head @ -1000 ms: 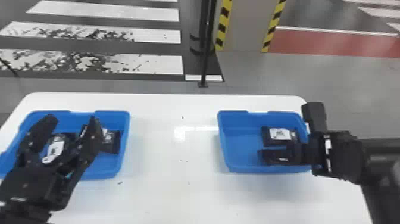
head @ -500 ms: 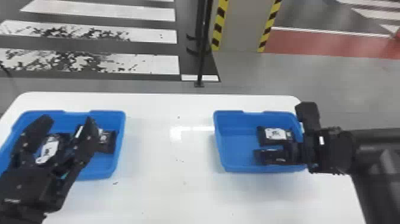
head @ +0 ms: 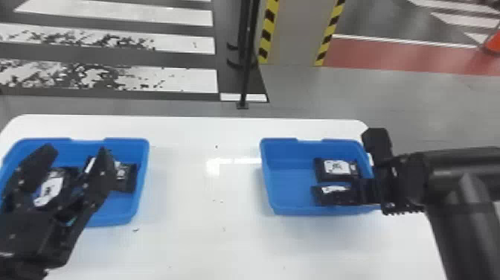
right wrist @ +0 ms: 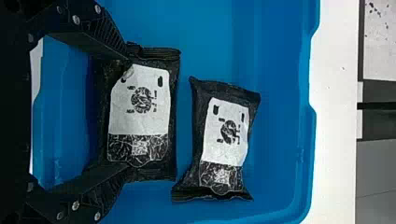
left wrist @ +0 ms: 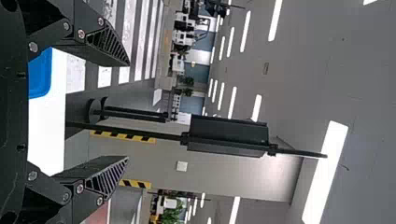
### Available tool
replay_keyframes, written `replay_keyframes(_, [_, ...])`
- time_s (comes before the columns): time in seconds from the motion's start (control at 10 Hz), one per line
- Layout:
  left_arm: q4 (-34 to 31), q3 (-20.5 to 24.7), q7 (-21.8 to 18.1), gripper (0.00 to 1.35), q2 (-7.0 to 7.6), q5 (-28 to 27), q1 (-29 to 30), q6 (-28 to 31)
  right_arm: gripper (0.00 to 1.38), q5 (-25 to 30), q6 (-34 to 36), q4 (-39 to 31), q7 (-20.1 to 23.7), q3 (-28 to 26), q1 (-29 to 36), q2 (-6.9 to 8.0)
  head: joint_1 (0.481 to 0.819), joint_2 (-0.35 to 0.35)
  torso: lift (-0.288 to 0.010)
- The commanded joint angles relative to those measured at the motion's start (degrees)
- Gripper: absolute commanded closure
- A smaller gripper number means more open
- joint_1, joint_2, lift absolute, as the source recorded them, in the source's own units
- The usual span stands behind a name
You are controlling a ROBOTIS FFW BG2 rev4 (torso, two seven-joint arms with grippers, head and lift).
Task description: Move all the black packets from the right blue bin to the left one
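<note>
Nearest me, my right gripper [right wrist: 127, 111] has its fingers spread, tips at the two ends of the near black packet [right wrist: 140, 100] and not yet clenched on it. I'd judge this the grasping step: I should center on that packet, get the pads low along both ends, then close gently so the soft wrapper doesn't buckle or slip out. Just beyond it, a small gap away, the other packet [right wrist: 226, 133] lies flat; I must lift straight and not drag it. Both sit inside the right blue bin [head: 268, 178]. Farther off across the white table [head: 201, 208], my open left gripper [head: 75, 149] hangs at the left bin [head: 142, 178], where more packets [head: 125, 178] lie.
</note>
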Motion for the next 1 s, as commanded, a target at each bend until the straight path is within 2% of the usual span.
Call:
replay_keyframes(0.0, [0.27, 0.00, -0.02, 0.36, 0.00, 0.18, -0.16, -0.20, 0.20, 0.24, 0.21, 1.22, -0.17, 0.06, -0.25, 0.04, 0.695, -0.180, -0.140])
replay_keyframes(0.2, [0.69, -0.23, -0.02, 0.36, 0.00, 0.07, -0.30, -0.20, 0.23, -0.10, 0.21, 3.33, -0.09, 0.06, -0.95, 0.04, 0.695, -0.186, -0.140])
replay_keyframes(0.3, [0.83, -0.23, -0.02, 0.36, 0.00, 0.07, -0.30, -0.20, 0.31, -0.10, 0.21, 3.89, -0.17, 0.29, -0.95, 0.04, 0.695, -0.187, -0.140])
replay_keyframes(0.5, [1.11, -0.23, -0.11, 0.36, 0.00, 0.30, -0.44, -0.63, 0.92, -2.27, -1.42, 4.17, -0.09, 0.52, 0.03, 0.04, 0.695, -0.187, -0.140])
replay_keyframes(0.6, [1.25, -0.11, -0.11, 0.36, 0.00, 0.41, -0.44, -0.91, 1.10, -3.41, -4.09, 3.19, -0.09, 0.06, 1.58, 0.22, 0.695, -0.181, -0.140])
replay_keyframes(0.9, [1.67, -0.23, -0.19, 0.36, -0.09, 0.64, -0.58, -1.47, 1.12, -4.67, -12.67, 2.90, -0.09, -2.45, 5.10, 1.19, 0.695, -0.165, -0.140])
